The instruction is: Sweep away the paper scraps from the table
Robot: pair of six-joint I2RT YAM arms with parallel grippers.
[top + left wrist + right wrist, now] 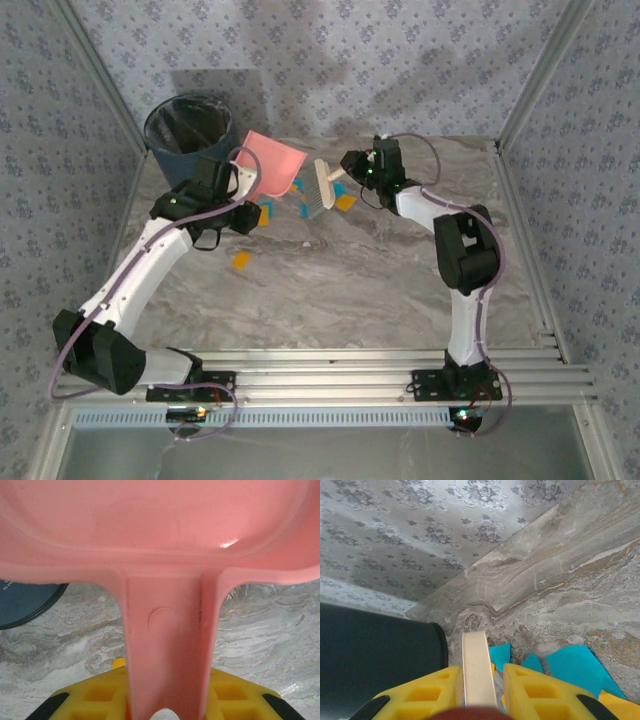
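Note:
Orange and cyan paper scraps (307, 205) lie on the grey marble table (380, 290) between the two grippers, and one orange scrap (241, 260) sits apart, nearer the front. My left gripper (243, 205) is shut on the handle of a pink dustpan (272, 165). In the left wrist view that handle (167, 645) runs up between the yellow fingers (95, 697) to the pan. My right gripper (350, 165) is shut on a cream brush (322, 190). In the right wrist view its handle (477, 665) lies between the yellow fingers (540, 695), with cyan scraps (570, 665) just beyond.
A dark round waste bin (190, 135) stands at the back left corner, close behind the dustpan; it appears as the bin (375, 655) beside the left gripper. Patterned walls and aluminium posts enclose the table on three sides.

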